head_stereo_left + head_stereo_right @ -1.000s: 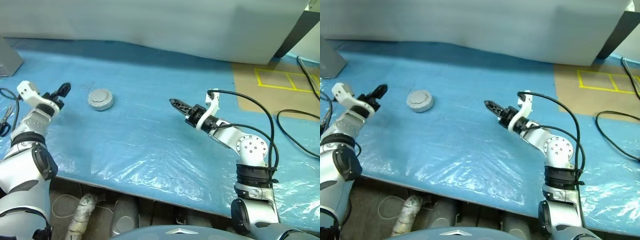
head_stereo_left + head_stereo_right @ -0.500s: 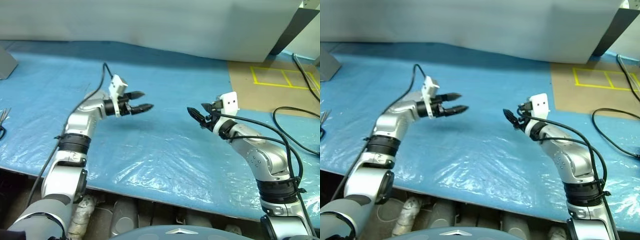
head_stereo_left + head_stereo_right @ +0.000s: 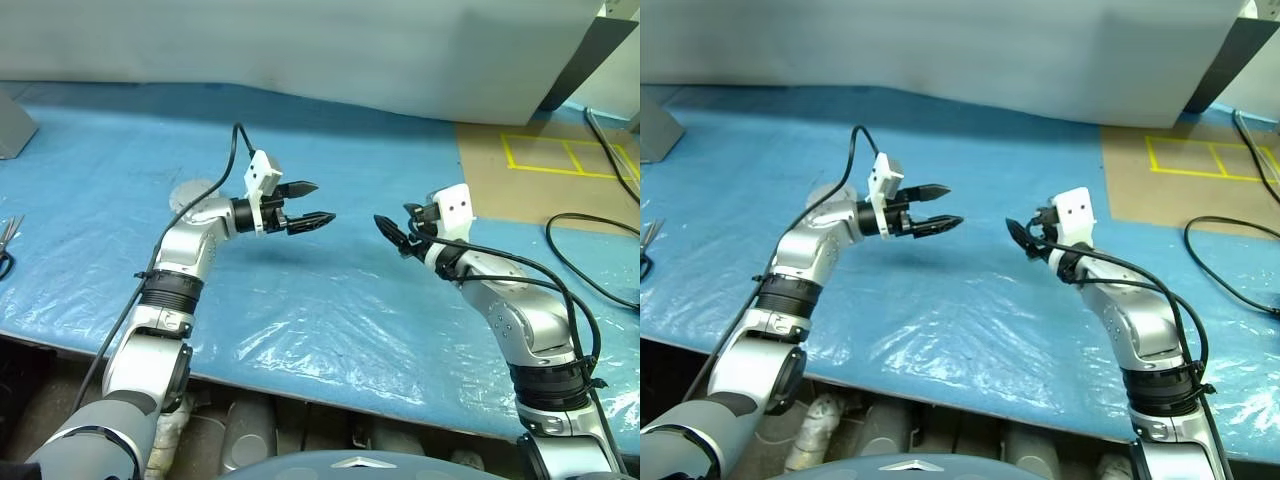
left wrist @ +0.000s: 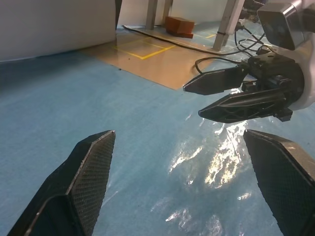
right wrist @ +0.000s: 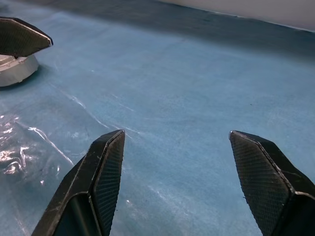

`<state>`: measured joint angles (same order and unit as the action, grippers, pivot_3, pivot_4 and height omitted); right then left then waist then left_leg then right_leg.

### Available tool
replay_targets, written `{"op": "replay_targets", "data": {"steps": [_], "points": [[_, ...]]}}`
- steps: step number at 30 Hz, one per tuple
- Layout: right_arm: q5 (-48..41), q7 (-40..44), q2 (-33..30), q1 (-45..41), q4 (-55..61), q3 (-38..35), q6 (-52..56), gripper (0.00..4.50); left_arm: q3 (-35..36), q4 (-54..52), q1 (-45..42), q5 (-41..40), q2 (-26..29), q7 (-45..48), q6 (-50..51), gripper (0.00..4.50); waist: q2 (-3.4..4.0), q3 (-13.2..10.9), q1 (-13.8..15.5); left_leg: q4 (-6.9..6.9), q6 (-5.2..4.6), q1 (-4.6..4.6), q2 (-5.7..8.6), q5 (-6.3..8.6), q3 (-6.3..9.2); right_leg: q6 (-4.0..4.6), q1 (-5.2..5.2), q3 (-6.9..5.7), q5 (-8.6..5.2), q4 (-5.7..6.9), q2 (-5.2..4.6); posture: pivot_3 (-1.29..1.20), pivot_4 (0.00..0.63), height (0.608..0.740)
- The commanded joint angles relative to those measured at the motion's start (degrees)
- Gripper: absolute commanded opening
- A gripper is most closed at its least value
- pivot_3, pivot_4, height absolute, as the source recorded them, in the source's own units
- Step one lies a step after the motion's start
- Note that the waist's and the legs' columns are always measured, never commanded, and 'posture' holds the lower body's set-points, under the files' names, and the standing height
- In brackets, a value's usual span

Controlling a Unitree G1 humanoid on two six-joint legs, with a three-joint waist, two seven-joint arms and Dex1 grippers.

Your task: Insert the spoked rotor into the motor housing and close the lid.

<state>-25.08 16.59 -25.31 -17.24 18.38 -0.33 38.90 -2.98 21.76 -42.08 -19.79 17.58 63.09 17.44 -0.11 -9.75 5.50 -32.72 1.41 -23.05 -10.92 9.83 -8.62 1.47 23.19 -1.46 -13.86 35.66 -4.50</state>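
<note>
Hovering above the blue plastic sheet (image 3: 300, 300) that covers the table, both arms face each other over its middle with nothing in either one. Using that sheet as the reference: the right gripper (image 3: 398, 229) hangs over the centre of it, fingers spread fairly wide and empty, tips aimed toward the other arm. The left gripper (image 3: 312, 203) sits just across from it, close but not touching, fingers spread wide too, pointing level at the right one. From the left wrist view you can see the right gripper's two black fingers (image 4: 221, 78) sticking out sideways with a clear gap between them.

A bit farther back on the sheet, behind the left forearm, lies the motor housing (image 3: 190, 192), a round grey thing mostly hidden by the arm, flat on the plastic. Can't make out any coils from here. The right wrist view catches its edge (image 5: 15, 69) next to a left fingertip.

Past the sheet's far right corner there's a brown board (image 3: 540, 165) with yellow tape outlines, and black cables (image 3: 590, 225) trailing over it.
</note>
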Motion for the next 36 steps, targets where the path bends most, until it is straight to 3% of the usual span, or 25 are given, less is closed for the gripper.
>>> {"op": "replay_targets", "data": {"steps": [1, 36], "points": [[0.91, 0.85, 0.87, -1.88, 0.43, -0.15, -1.17, 3.55, -0.11, -3.26, 0.75, -0.02, -0.23, -0.95, -1.17, 4.38, 0.0, 0.0, -0.01, 0.0, 0.0, 0.0, 0.0, 0.0, 0.0, 0.0, 0.0, 0.0, 0.0, 0.0, 0.0, 0.0, 0.15, 0.74], [6.19, 2.11, 5.05, -2.76, -3.17, -0.11, -1.65, 3.55, 0.55, -0.75, 0.85, 1.23, 0.8, -3.59, -3.28, 4.38, 0.01, 0.0, -0.03, -0.02, -0.01, 0.0, -0.01, -0.01, 0.0, 0.17, 0.0, 0.0, -0.1, 0.02, 0.0, 0.0, 0.15, 0.74]]}}
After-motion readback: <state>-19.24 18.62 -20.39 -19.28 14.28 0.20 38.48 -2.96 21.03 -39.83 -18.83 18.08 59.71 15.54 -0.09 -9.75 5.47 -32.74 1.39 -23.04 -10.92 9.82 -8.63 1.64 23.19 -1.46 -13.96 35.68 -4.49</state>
